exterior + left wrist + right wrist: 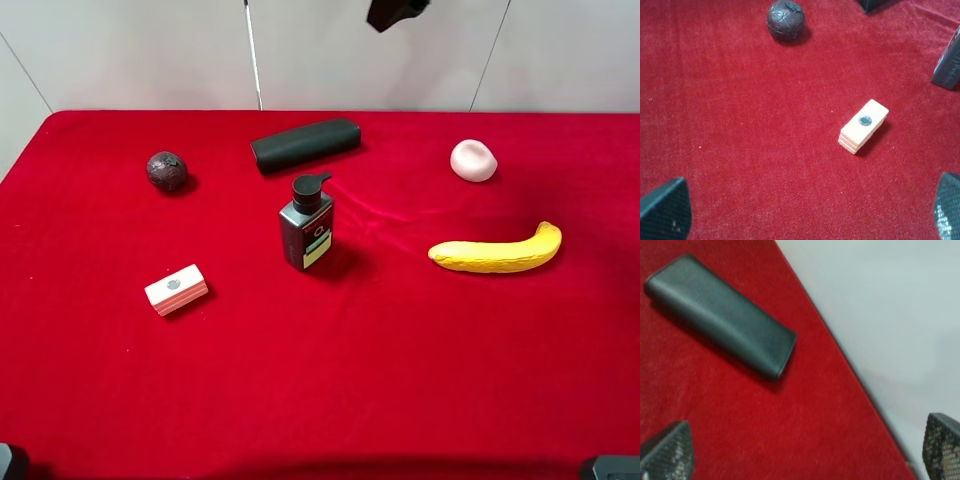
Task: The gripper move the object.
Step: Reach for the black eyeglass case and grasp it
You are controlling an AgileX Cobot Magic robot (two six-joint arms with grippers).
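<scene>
1. Exterior high view: bright, even light from above; the red tabletop [400, 380] looks saturated, without harsh glare.
2. Shadows are short and soft, hugging the pump bottle [306, 235] and banana [490, 257].
3. Left wrist view: crisp cloth weave, slightly dimmer.
4. Right wrist view: soft blur throughout; the black case [720, 315] has smeared edges.

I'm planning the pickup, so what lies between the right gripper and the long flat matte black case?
Only bare red cloth lies between the right gripper and the long flat matte black case, as the right wrist view shows.
</scene>
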